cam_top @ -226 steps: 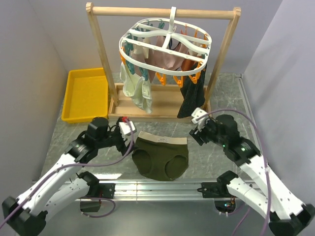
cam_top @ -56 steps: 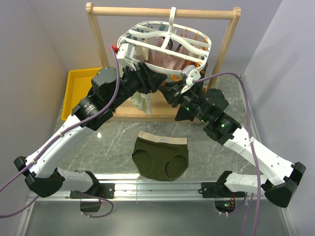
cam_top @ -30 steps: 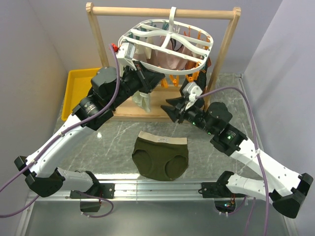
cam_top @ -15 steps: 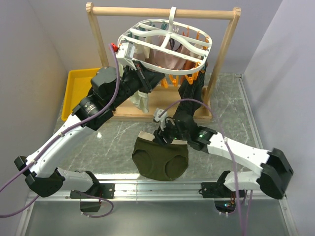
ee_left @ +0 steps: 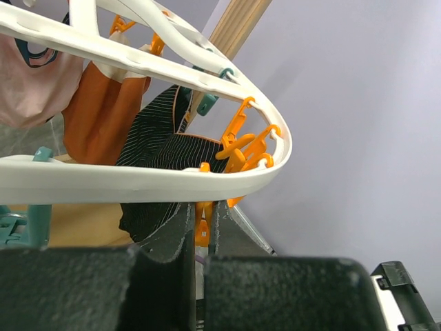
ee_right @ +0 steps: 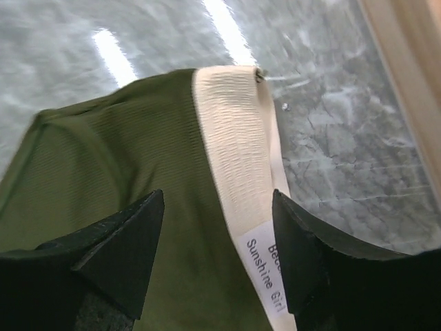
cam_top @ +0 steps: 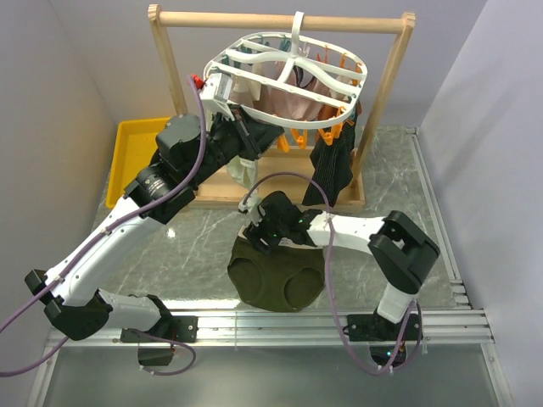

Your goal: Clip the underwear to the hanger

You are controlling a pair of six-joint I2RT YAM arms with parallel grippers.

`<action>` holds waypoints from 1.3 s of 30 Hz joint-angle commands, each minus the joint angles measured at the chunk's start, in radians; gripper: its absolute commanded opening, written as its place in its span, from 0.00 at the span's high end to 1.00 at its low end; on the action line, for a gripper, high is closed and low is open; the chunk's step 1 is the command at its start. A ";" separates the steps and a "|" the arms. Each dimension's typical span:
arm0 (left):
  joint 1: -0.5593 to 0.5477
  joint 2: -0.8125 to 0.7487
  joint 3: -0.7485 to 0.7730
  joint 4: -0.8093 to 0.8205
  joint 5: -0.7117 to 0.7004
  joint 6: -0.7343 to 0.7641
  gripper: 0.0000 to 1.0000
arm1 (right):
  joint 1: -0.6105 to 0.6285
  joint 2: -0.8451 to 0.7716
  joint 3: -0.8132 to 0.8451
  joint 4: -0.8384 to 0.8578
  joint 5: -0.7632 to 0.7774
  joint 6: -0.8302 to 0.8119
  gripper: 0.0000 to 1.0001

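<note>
1. The olive-green underwear (cam_top: 276, 280) is lying flat on the grey marbled table (cam_top: 390, 170), close to the arms' bases and in front of a wooden frame (cam_top: 280, 19). Its pale waistband (ee_right: 238, 152) is facing the frame.
2. The white ring-shaped hanger (cam_top: 288, 59) is hanging by its hook from the frame's top rail, above and behind the underwear. It is carrying other garments.
3. The right gripper (cam_top: 257, 233) is hovering low over one end of the waistband. Its fingers (ee_right: 117, 255) are spread wide apart with the waistband lying between them, and they are gripping nothing.
4. The left gripper (ee_left: 198, 248) is reaching up just under the hanger's rim. Its fingers are drawn close together and appear to be pinching an orange clip (ee_left: 201, 227) hanging there.
5. The underwear is looking light, soft and limp, so it is likely to droop and fold once lifted.
6. The waistband is looking thicker and firmer than the rest, making it the best place to take hold, near a corner.
7. Gripping there would leave a free stretch of edge to feed into a clip. Thin cloth pinched too shallowly could be slipping out.
</note>
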 commanded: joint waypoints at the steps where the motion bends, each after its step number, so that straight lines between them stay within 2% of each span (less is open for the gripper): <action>1: 0.013 0.002 -0.003 0.051 0.009 -0.001 1.00 | 0.003 0.036 0.068 0.018 0.064 0.048 0.28; 5: 0.019 -0.007 -0.016 0.054 0.012 -0.001 1.00 | 0.003 0.073 0.081 0.032 0.124 0.088 0.27; 13: 0.027 -0.014 -0.033 0.065 0.012 -0.005 1.00 | 0.003 0.131 0.111 0.038 0.124 0.189 0.27; 18: 0.035 -0.015 -0.035 0.064 0.012 -0.013 1.00 | 0.002 0.181 0.148 -0.003 0.164 0.193 0.27; 20: 0.036 -0.015 -0.036 0.062 0.012 -0.011 1.00 | 0.003 0.193 0.163 -0.028 0.178 0.183 0.30; 21: 0.036 -0.018 -0.039 0.061 0.012 -0.013 1.00 | 0.002 0.202 0.165 -0.032 0.184 0.182 0.34; 22: 0.039 -0.018 -0.041 0.058 0.022 -0.013 1.00 | 0.005 0.204 0.167 -0.042 0.184 0.180 0.49; 24: 0.039 -0.023 -0.044 0.058 0.024 -0.011 1.00 | 0.005 0.190 0.156 -0.040 0.182 0.174 0.63; 25: 0.039 -0.024 -0.046 0.056 0.022 -0.013 1.00 | 0.005 0.179 0.133 -0.022 0.169 0.174 0.74; 27: 0.039 -0.026 -0.047 0.056 0.022 -0.010 1.00 | 0.005 0.124 0.104 0.001 0.146 0.147 0.82; 30: 0.042 -0.026 -0.049 0.044 0.022 -0.013 1.00 | 0.006 0.008 0.036 0.050 0.129 0.111 1.00; 34: 0.045 -0.031 -0.056 0.038 0.022 -0.013 1.00 | 0.009 -0.152 -0.023 0.043 0.156 0.036 1.00; 39: 0.049 -0.037 -0.064 0.027 0.022 -0.010 1.00 | 0.012 -0.373 -0.085 0.031 0.161 -0.134 1.00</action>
